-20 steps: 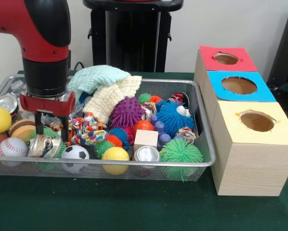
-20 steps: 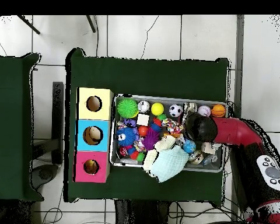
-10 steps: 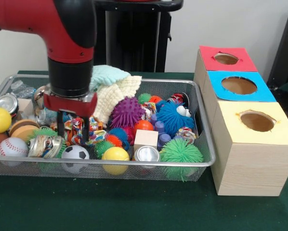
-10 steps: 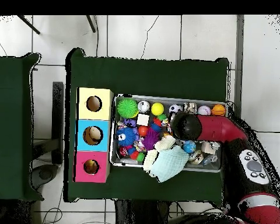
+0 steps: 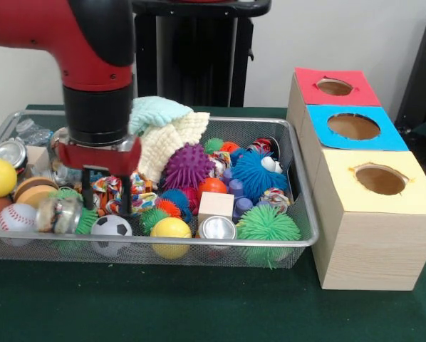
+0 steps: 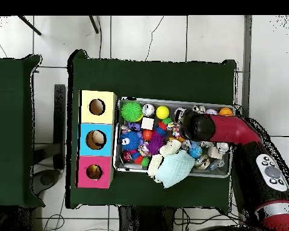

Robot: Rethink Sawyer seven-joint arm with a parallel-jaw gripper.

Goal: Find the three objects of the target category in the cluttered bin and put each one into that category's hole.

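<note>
- The gripper has shifted along the bin over the last second, away from the bin's end by the baseball and toward its middle; between the last two moments it has barely moved; its fingers hang spread and empty over the colourful rope toy
- The crushed can beside it has tipped and now lies blurred against the baseball; it seems nudged, not gripped
- Judgement: the search is under way; nothing is lifted, and which category is wanted I cannot tell; candidates such as the soccer ball, the yellow ball and the purple spiky ball all lie in the bin
- The three boxes with the red hole, blue hole and yellow hole stand just beside the bin's other end
- The desk is covered in dark green cloth; overhead, a tiled floor surrounds it and a second green surface stands apart
</note>
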